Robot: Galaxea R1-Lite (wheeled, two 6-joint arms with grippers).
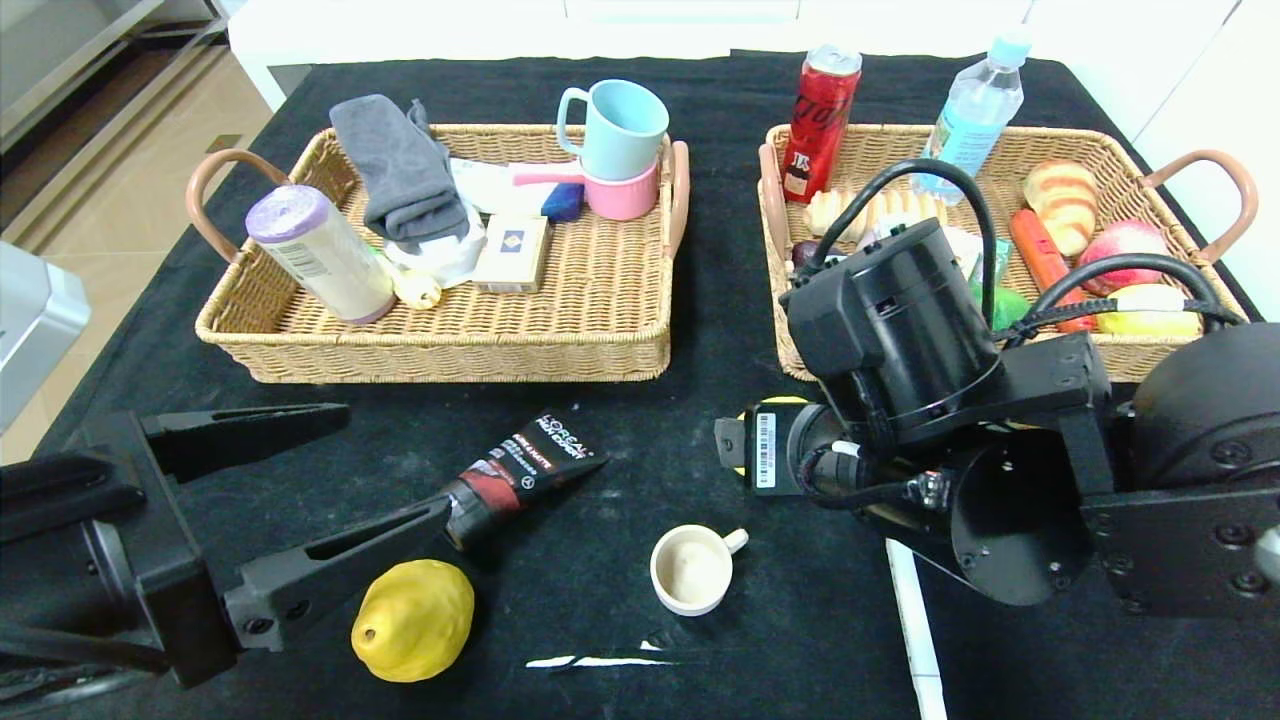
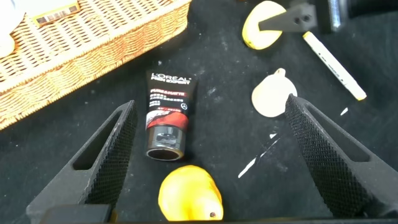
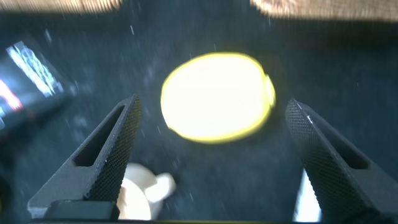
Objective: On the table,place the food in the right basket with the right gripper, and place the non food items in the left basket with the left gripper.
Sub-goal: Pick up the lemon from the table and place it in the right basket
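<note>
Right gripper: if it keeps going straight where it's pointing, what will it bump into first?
Most likely the smooth yellow lemon. The right gripper is open, and the lemon sits just beyond its fingertips on the black table. How far off is hard to judge.

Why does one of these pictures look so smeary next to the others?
Right wrist view: smeared all over, the lemon a glowing yellow blob without edges. Left wrist view: crisp, the tube lettering legible. Head view: sharp too, cup clearly outlined.
</note>
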